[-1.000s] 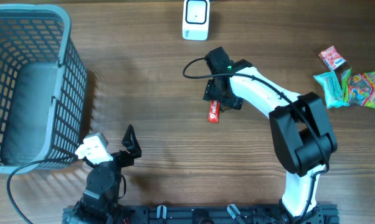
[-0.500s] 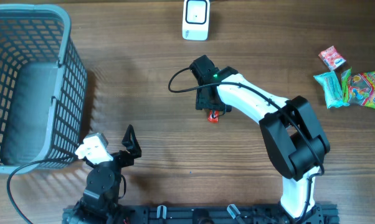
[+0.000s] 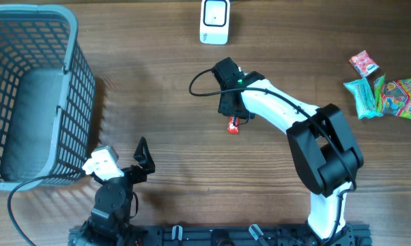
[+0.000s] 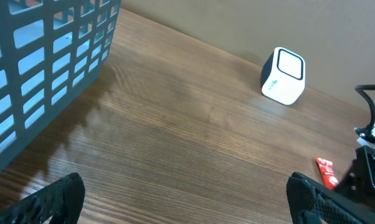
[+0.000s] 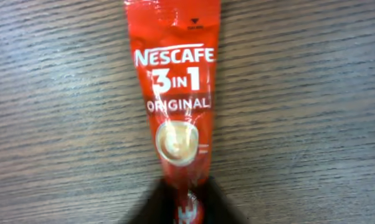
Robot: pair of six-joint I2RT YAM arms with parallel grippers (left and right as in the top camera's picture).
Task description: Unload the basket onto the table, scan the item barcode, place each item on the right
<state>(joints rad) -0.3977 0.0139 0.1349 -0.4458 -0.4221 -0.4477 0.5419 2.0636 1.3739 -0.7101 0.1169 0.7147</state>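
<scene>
- Left gripper [image 3: 143,160] rests at the near left of the tabletop [image 3: 158,82], jaws spread wide and holding nothing, close to the near corner of the basket [image 3: 28,89]. I judge it has no part in the present step
- Scanner [image 3: 214,20], a small white box, stands at the far edge near the middle. Its dark-framed window is turned up and toward the arms
- Right gripper [image 3: 231,116] is down at the tabletop, nearer than the scanner and slightly to its right. Its jaws are closing on the middle of the sachet [image 5: 175,112]
- The sachet is a red coffee stick that appears to lie flat on the wood, printed front up. Much of its length sticks out beyond the fingers
- Step in hand, as I judge it: the grasp is closing but the sachet is not yet lifted, so no scan has begun
- Next move calls for lifting the sachet and carrying it across to the scanner. No barcode shows on the upper face, so it is likely underneath, and the sachet would need turning to face the window
- A pinch near the middle may let the stick droop or swing, so a slow carry seems wise
- Packets [image 3: 386,85] lie in a heap at the right edge, close beside the right arm
</scene>
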